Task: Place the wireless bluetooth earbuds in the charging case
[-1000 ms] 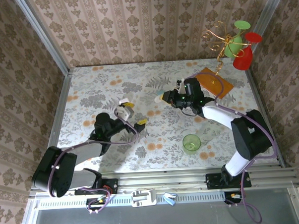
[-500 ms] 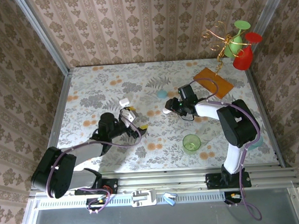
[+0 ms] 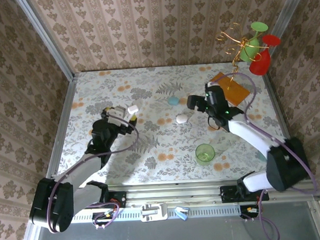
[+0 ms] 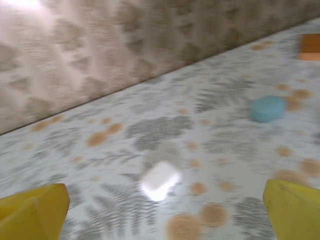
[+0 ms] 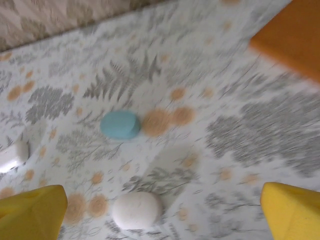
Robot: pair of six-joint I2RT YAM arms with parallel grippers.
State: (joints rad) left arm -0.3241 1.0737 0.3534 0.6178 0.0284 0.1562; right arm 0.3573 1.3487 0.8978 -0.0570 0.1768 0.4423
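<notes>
Three small cases lie on the flowered table (image 3: 150, 147). A white boxy case (image 3: 132, 109) (image 4: 160, 180) rests just ahead of my left gripper (image 3: 125, 116) (image 4: 162, 222), which is open and empty. A rounded white charging case (image 3: 181, 118) (image 5: 136, 210) lies on the table in front of my right gripper (image 3: 195, 104) (image 5: 162, 222), whose yellow fingertips (image 5: 32, 212) stand wide apart and clear of it. Beyond it is a pale blue case (image 3: 173, 101) (image 5: 120, 125) (image 4: 267, 108). All cases look closed. The earbuds are out of view.
A green cup (image 3: 205, 153) stands near the front right. An orange pad (image 3: 230, 87) (image 5: 292, 35) lies at the back right, with a wire stand of red and green ornaments (image 3: 250, 47) beyond it. Patterned walls close in the table.
My right gripper has opened, left the rounded white case on the table and drawn back to the right. My left gripper has swung left and back toward the boxy white case.
</notes>
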